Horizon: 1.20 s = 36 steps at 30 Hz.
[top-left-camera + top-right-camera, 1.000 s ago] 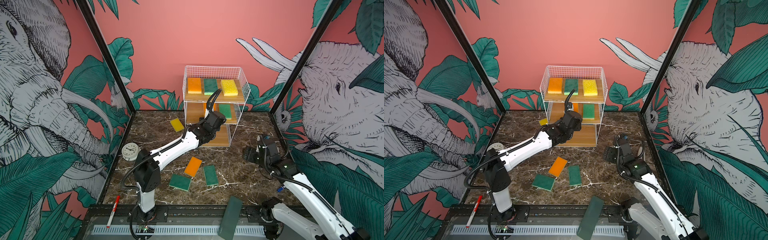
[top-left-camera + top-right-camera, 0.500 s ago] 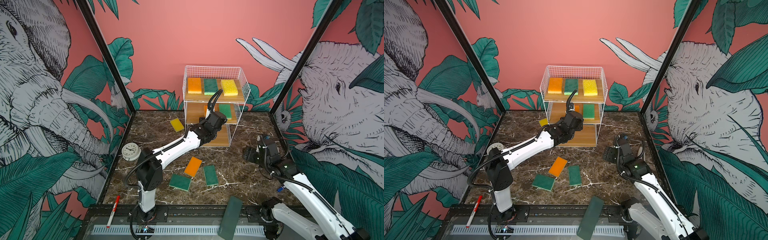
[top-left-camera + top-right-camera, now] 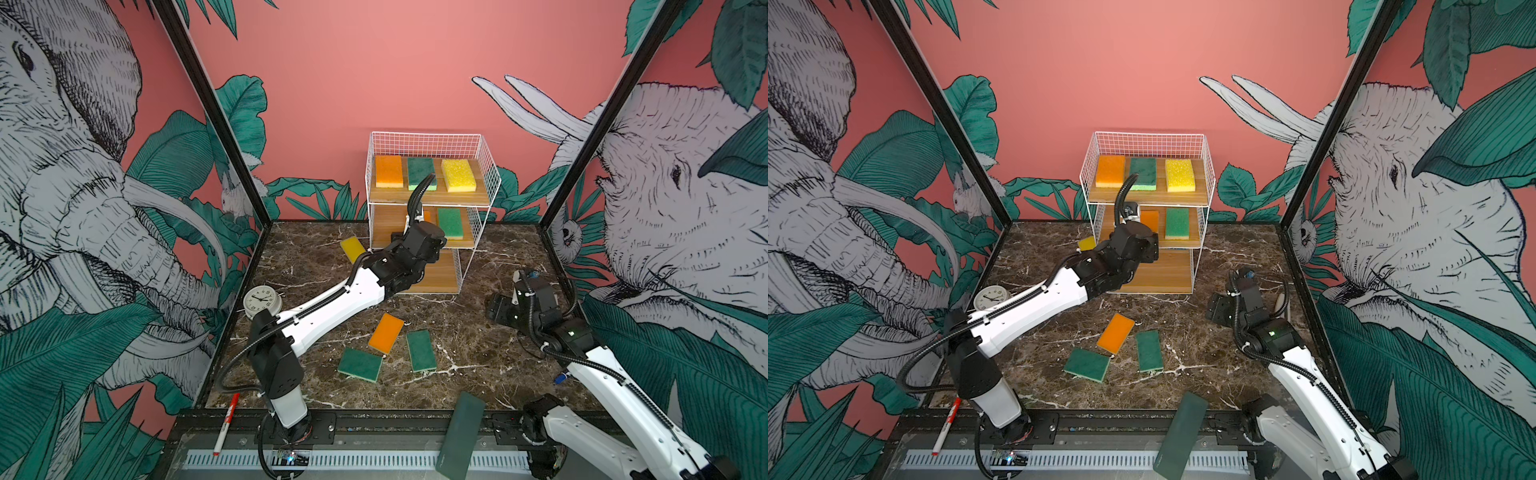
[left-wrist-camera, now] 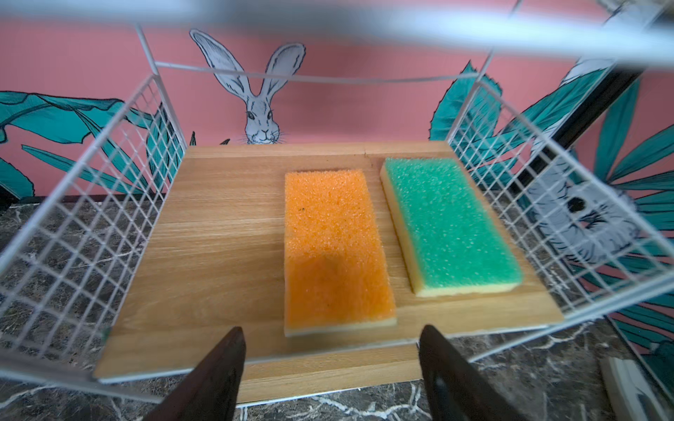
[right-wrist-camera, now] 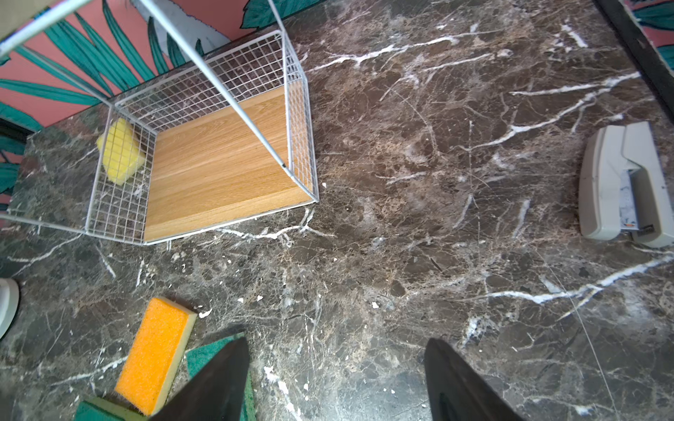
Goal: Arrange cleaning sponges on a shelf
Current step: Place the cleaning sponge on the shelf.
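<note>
My fingers [image 4: 208, 382] are black — orange sponge [image 4: 335, 248], green sponge [image 4: 448, 222] with a yellow underside, pale grained board [image 4: 219, 237].

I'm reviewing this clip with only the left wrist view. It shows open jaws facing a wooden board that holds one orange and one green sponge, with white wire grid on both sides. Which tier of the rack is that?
Observer: The middle tier of the three-tier white wire shelf.
Operator: What is on the tier above?
Observer: Three rectangular foam pads lie side by side: the top orange sponge, the top green sponge and the top yellow sponge.
Operator: Are any off the rack?
Observer: Four lie on the dark marble table: the loose orange sponge, the front green sponge, the second green sponge, and the loose yellow sponge beside the shelf.
</note>
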Available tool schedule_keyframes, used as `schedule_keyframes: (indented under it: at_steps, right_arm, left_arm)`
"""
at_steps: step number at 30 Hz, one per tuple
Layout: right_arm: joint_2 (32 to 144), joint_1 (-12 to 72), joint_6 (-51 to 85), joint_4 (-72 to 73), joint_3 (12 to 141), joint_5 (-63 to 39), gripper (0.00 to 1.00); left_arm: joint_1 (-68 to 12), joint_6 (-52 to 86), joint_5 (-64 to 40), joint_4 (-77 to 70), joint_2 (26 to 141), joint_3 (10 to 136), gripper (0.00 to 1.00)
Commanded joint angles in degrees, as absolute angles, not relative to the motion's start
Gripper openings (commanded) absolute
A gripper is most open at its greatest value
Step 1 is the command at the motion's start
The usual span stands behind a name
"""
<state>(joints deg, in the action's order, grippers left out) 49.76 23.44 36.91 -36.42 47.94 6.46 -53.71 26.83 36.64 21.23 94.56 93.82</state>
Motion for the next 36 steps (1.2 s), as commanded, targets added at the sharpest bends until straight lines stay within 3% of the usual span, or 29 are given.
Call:
schedule_keyframes:
  at_steps: [1,4,8,14,19,28,36]
  right_arm:
    - [49.72,23.37,35.86,-33.30,50.02,3.21,0.72]
    - [50.51,24.22,36.03,-30.14,50.40,0.86,0.60]
    - [53.24,29.38,35.11,-26.68,53.45,2.03,0.36]
    - [59.93,36.56,33.49,-17.85,58.48,1.61,0.16]
    - [67.81,38.13,33.73,-11.74,63.32,0.21,0.11]
    - [80.62,41.50,31.95,-3.72,70.97,3.08,0.11]
    - [83.06,43.51,30.61,0.17,72.38,10.15,0.10]
  left_arm:
    - [-54.14,28.55,35.49,23.38,87.56,89.29,0.76]
    - [-54.14,29.61,34.64,23.84,82.75,84.97,0.75]
    - [-54.14,29.62,33.78,26.10,76.54,81.02,0.71]
    - [-54.01,28.39,32.93,30.45,68.81,76.77,0.63]
    - [-49.99,28.01,26.60,32.39,64.05,74.04,0.59]
    - [-41.83,25.84,19.47,30.87,59.24,69.29,0.61]
    - [-35.56,25.55,13.43,28.94,58.28,67.51,0.61]
